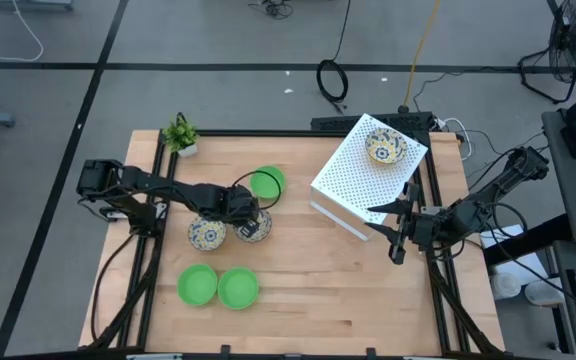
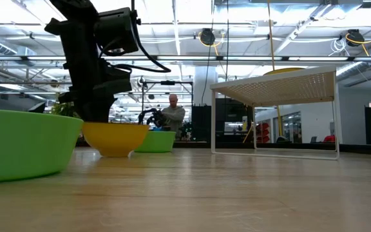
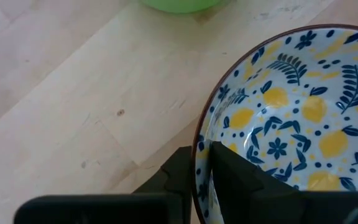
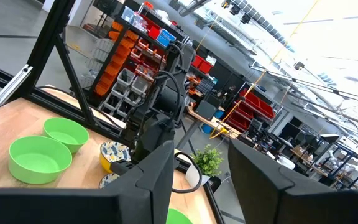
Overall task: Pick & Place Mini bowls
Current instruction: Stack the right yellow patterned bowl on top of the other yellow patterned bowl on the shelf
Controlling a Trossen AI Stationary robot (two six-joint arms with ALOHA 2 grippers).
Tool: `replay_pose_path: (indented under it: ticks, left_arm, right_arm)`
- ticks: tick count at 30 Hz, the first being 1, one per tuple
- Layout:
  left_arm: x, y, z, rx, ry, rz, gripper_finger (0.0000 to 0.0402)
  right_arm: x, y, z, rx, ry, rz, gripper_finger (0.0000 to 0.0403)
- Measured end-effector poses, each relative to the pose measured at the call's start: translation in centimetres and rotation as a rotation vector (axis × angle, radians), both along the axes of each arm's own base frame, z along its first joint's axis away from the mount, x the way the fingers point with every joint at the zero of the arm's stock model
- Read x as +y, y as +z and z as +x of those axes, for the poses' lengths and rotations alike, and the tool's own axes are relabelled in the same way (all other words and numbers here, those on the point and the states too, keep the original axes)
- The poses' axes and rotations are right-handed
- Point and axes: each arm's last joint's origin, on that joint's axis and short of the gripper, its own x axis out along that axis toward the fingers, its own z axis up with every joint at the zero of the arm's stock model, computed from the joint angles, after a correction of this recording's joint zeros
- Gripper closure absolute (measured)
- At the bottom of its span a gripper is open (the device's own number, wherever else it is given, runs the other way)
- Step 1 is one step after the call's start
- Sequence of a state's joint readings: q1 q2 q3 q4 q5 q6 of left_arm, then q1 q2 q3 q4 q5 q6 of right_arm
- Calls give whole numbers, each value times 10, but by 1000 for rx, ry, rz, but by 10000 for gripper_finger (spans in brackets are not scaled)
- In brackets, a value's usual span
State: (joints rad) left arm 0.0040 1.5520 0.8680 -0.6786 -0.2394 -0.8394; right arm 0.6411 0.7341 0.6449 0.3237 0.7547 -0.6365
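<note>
Here we see the left claw (image 1: 252, 226) bent low over the wooden table (image 1: 318, 290), pinching the rim of a cream bowl with blue and yellow flowers (image 3: 291, 134). A second flowered bowl (image 1: 207, 234) sits just beside it, and a bright green bowl (image 1: 266, 182) is near. The right claw (image 1: 393, 232) hangs spread apart, holding nothing, by the white wire rack (image 1: 353, 180).

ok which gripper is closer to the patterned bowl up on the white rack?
Right. The right gripper hangs open beside the white rack, just below the patterned bowl on it. The left gripper is mid-table, clamped on another floral bowl's rim.
</note>
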Motion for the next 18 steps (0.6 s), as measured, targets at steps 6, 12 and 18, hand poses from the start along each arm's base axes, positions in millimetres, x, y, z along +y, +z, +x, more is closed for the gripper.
replay_pose_path:
  ticks: [6, 12, 18]
  left_arm:
    - [0, 0, 0, 1, -2, 0, 346]
    - [0, 0, 0, 1, -11, 1, 346]
    - [-1, 0, 0, -1, -12, -20, 346]
  right_arm:
    - [0, 0, 0, 0, 0, 0, 264]
    - [0, 0, 0, 0, 0, 0, 264]
    - [0, 0, 0, 0, 0, 0, 264]
